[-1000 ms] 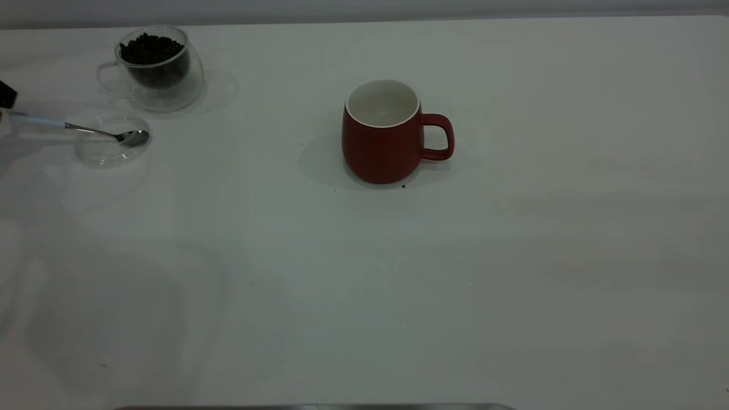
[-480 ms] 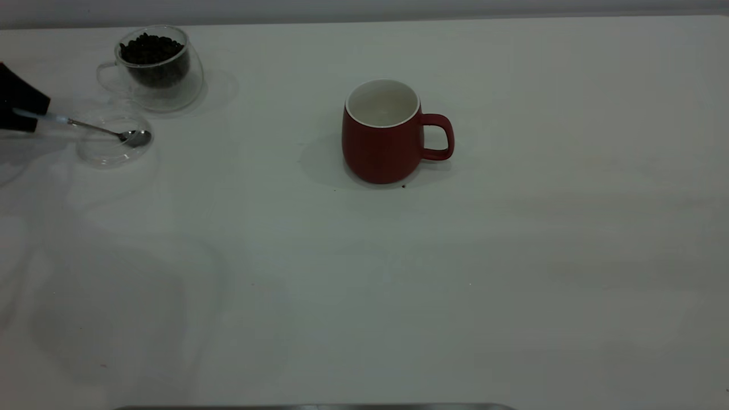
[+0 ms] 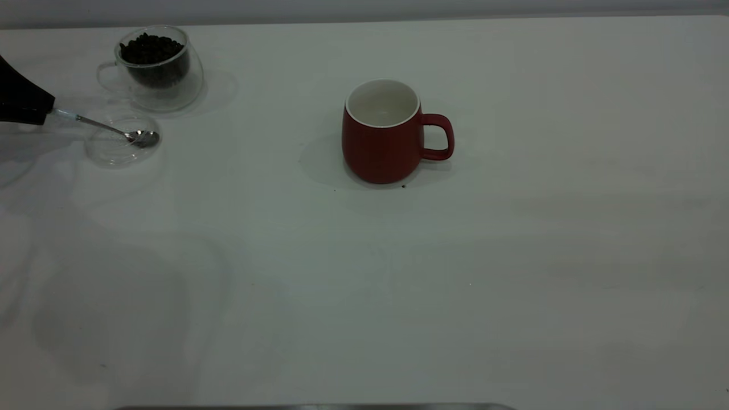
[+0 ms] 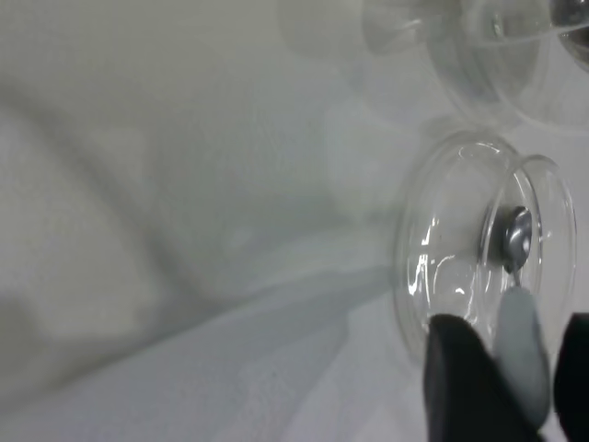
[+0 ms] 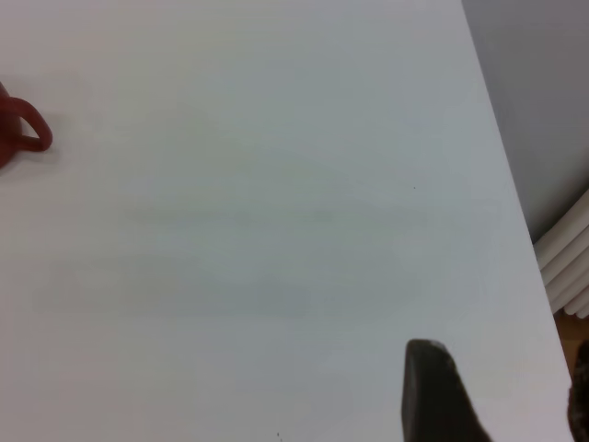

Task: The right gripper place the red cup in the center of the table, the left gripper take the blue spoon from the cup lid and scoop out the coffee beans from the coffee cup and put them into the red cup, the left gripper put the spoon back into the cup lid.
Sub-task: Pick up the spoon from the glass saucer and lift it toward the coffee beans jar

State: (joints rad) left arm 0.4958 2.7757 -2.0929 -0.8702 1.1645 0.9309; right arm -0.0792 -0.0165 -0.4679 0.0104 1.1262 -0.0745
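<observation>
Your left gripper (image 4: 515,368), far left of the frame, is clenched on the spoon (image 3: 114,130) handle; its bowl rests in the lid (image 3: 117,149).

Right gripper (image 5: 497,391): grip state can't be told.

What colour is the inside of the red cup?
White, like its rim; the red cup shows this best in the exterior view.

- Looks like a lab-style test bench: a large plain white matte tabletop (image 3: 512,256) against a bare grey wall (image 3: 364,8).
- White ribbed radiator (image 5: 566,253) beside the table edge.
</observation>
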